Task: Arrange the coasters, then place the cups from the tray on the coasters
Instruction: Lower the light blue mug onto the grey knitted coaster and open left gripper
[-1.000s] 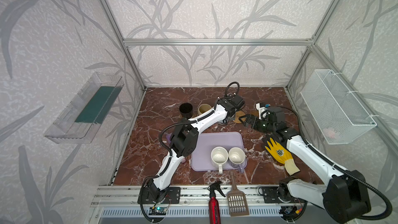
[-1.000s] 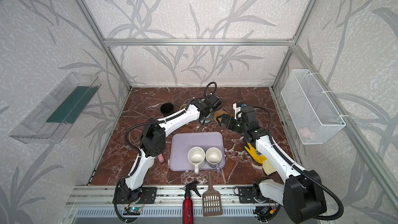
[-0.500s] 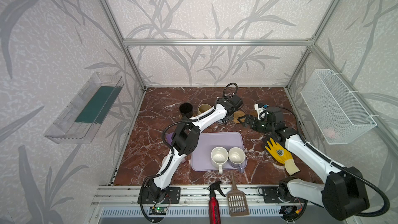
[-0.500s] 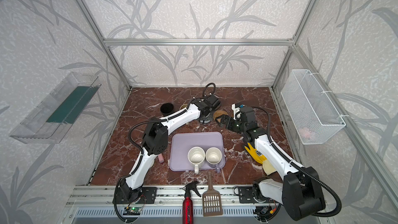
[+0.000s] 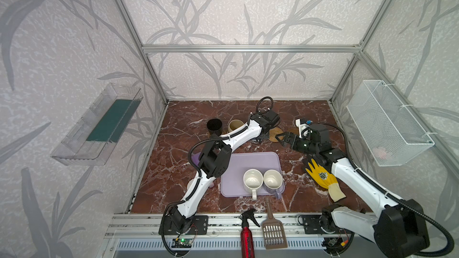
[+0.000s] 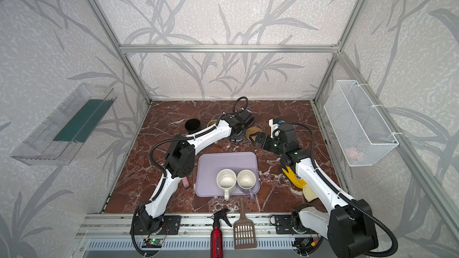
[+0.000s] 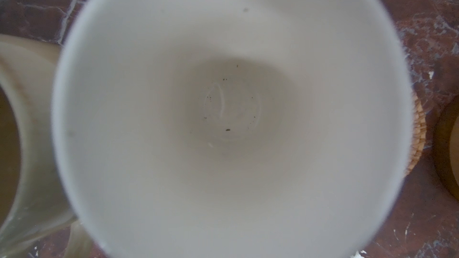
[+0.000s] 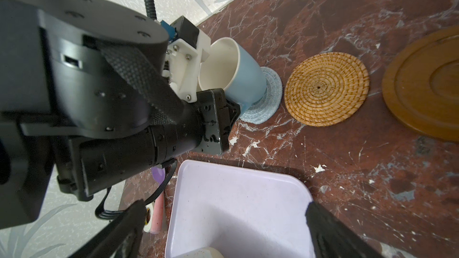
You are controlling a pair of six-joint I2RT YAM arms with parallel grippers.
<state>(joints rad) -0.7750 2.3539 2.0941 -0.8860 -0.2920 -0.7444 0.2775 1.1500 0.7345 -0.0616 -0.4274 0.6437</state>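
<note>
Left gripper [image 8: 223,104] clenching blue cup [image 8: 248,80], right gripper [image 5: 280,140] released, two cups [image 5: 252,181] [image 5: 272,180] (upright) on tray [image 5: 248,161]

Overhead stereo pair, wrist views apparently close
</note>
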